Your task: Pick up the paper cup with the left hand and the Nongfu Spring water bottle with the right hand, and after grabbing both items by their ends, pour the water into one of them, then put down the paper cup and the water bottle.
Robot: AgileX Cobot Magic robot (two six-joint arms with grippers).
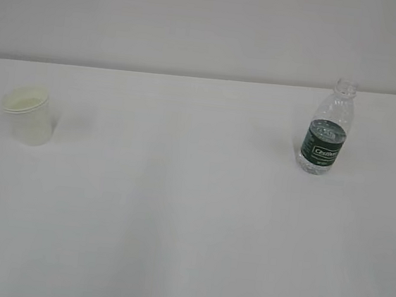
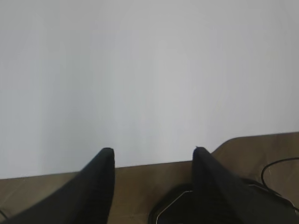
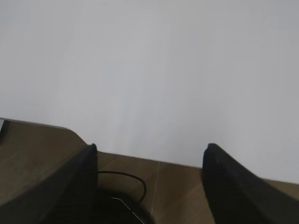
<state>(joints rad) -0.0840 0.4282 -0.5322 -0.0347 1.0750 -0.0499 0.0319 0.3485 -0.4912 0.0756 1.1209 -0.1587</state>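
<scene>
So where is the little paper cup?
In the exterior view the paper cup stands upright at the table's far left, well apart from the water bottle.

You saw neither arm in the exterior view; both lay outside its edges. The white lettering on the water bottle (image 1: pixel 325 133) label was too small to read, and its water level could not be made out. The paper cup (image 1: pixel 29 114) interior was washed out, contents not discernible. In the left wrist view the left pincer (image 2: pixel 154 155) was cut off by the bottom edge, fingers only partly showing. The right pincer (image 3: pixel 150 150) was cropped likewise. A dark object under each pincer was cropped and unidentifiable.
</scene>
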